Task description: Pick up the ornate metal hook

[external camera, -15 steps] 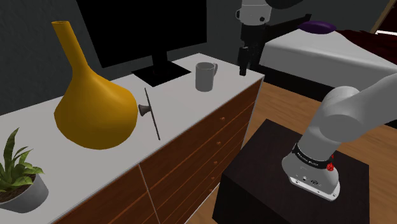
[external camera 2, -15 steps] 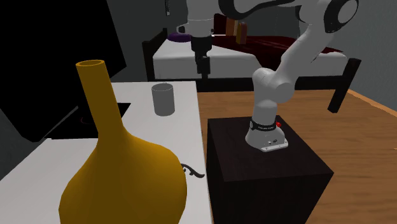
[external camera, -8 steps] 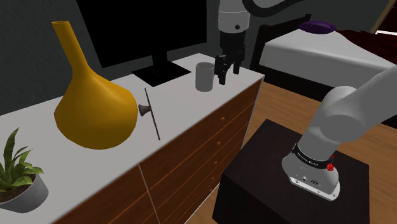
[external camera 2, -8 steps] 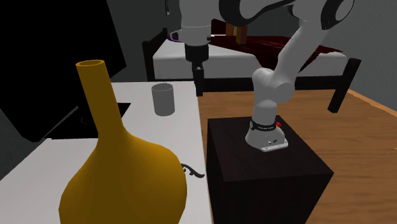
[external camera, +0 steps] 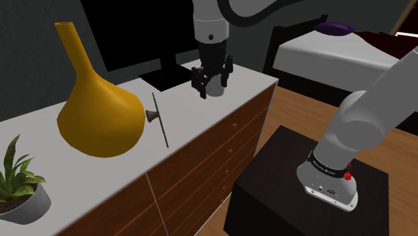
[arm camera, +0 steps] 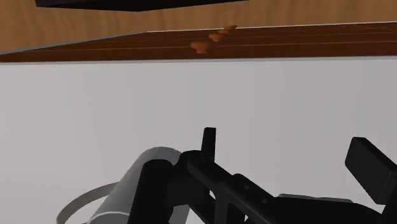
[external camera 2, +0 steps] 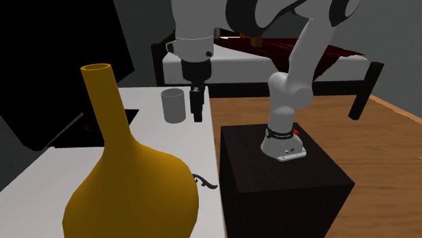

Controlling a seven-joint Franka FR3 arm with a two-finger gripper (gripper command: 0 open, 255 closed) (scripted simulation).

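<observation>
Where the dresser (external camera: 194, 144) begins at the shoulder view's left, one potted plant (external camera: 19, 180) stands on its white top at the near edge. Right of it stands one big yellow vase (external camera: 99, 114) with a tall narrow neck. The one hook (external camera: 158, 119), dark and thin, lies on the top just beside the vase's right flank, near the front edge; whether the two touch, I cannot tell. Behind them, farther back, is one black screen (external camera: 151, 30). Further right, one grey mug (external camera 2: 174, 106) stands upright, and the one gripper (external camera: 210, 84) hangs right beside it, fingers (arm camera: 208, 141) apart with nothing between them, well apart from the hook. Right of the dresser sits the black stand (external camera: 268, 184), and beyond it, far right, one bed (external camera: 335, 57).
</observation>
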